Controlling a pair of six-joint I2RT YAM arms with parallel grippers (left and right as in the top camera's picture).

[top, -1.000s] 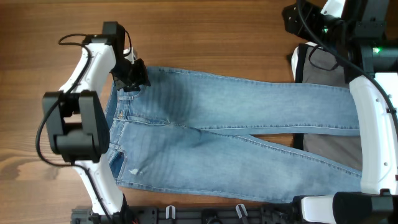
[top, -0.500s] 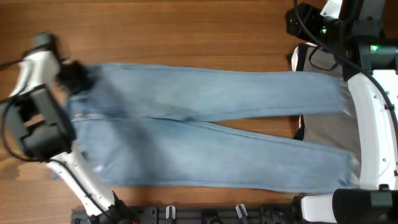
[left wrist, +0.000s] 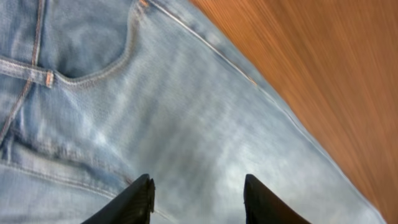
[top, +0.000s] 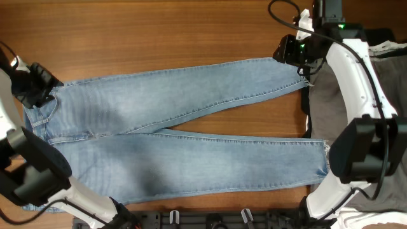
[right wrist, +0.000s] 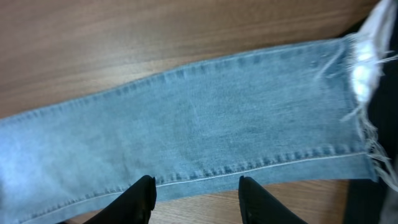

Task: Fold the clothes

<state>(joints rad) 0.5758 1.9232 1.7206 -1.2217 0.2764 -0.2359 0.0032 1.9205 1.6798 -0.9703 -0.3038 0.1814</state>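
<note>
Jeans (top: 178, 127) now lie full-length across the table (top: 191, 25), waistband at the left edge, frayed hems near the right edge. A second ago they sat further right, with the legs running under the right arm; they've been dragged left and flattened.

Left gripper (left wrist: 198, 196): jaws wide apart, holding nothing, over the far waistband corner by the pocket seam. Right gripper (right wrist: 194, 196): also spread and empty, above the far leg close to its hem.

The legs splay in a V with bare wood between them. A grey cloth (top: 331, 108) lies under the hems at the right edge.

My read: spreading is done and no fold has started. You'll need fresh grasps, likely to bring one leg onto the other.
</note>
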